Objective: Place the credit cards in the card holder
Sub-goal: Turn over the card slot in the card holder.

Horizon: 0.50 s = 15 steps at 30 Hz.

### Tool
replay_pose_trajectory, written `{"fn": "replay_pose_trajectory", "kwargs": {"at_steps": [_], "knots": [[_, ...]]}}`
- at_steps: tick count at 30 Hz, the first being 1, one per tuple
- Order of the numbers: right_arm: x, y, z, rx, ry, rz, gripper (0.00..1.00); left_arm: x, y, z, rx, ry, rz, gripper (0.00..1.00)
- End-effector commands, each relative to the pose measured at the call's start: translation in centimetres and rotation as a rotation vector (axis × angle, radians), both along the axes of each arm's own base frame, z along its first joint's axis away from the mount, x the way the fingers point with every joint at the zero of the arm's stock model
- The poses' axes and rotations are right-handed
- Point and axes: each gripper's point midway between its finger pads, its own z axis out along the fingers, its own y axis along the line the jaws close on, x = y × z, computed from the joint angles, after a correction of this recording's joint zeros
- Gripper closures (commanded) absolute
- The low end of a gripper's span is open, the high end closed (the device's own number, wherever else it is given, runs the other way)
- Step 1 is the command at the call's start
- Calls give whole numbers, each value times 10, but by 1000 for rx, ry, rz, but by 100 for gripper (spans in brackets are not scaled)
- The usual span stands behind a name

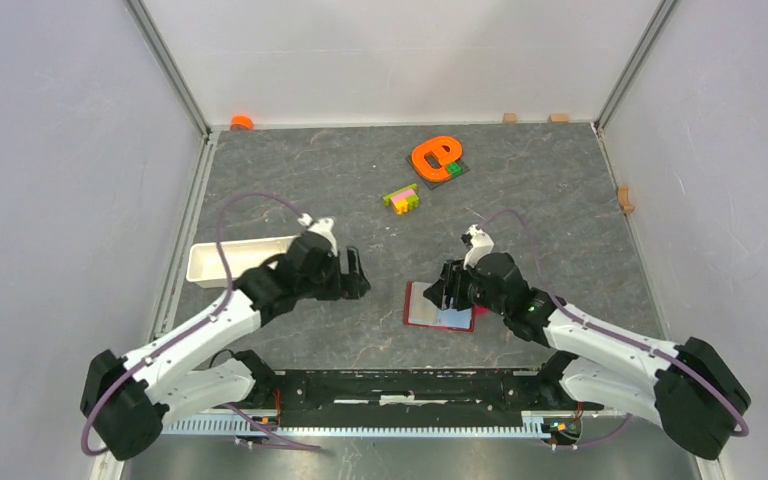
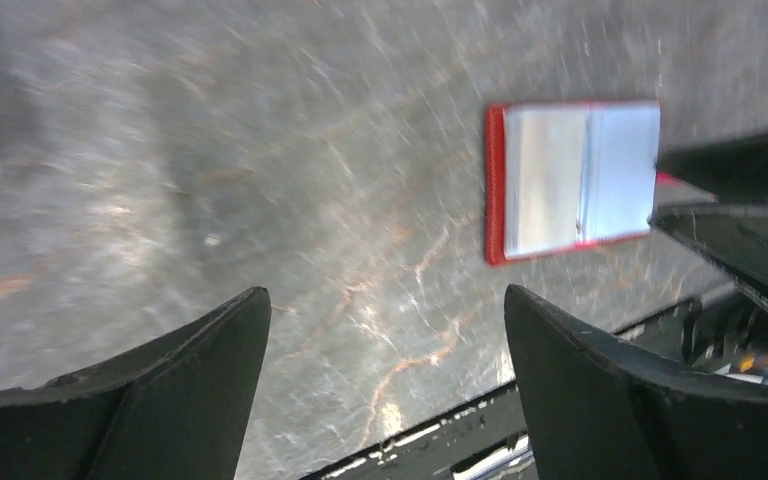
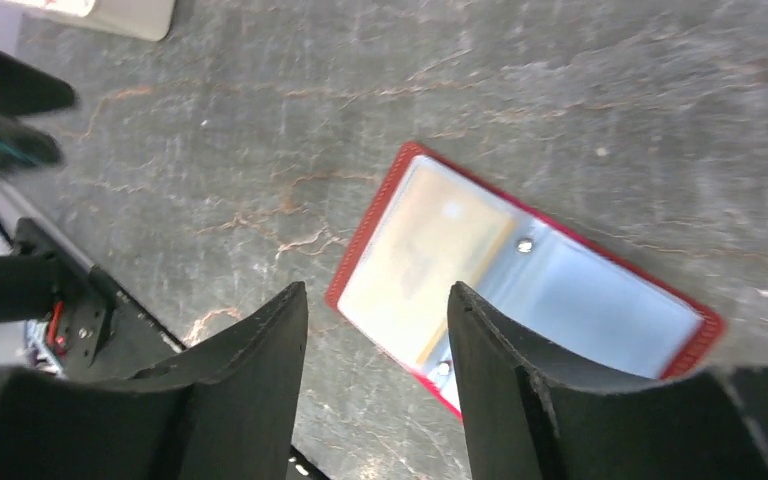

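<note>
Card holder [image 1: 438, 308] unfolded, left tool [image 2: 385, 293], right tool [image 3: 378, 290] agape

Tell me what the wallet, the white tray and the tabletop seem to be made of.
Wallet: red leather-look cover with a textured edge, glossy clear plastic sleeves inside, judging by glare.
White tray: probably matte plastic, smooth and uniform.
Tabletop: grey stone-look surface with pale veins, possibly printed laminate.

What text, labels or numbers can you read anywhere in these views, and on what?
No printed text is readable.
Tan-orange card in the open card holder: faint marks, too blurred to read.
Light blue card: nothing legible.
Orange toy: shaped like an "e", no print.
</note>
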Motion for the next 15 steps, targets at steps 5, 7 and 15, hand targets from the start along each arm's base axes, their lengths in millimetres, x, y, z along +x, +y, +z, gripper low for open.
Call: {"fn": "replay_pose_trajectory", "kwargs": {"at_steps": [5,7,15], "knots": [[27,-48,28,-227,-185,-96,26,49,95,31,192,-15,157,0],[32,-55,34,-230,-211,-98,24,63,112,25,214,6,199,0],[36,-73,29,-201,-234,-69,16,107,155,18,221,22,330,0]]}}
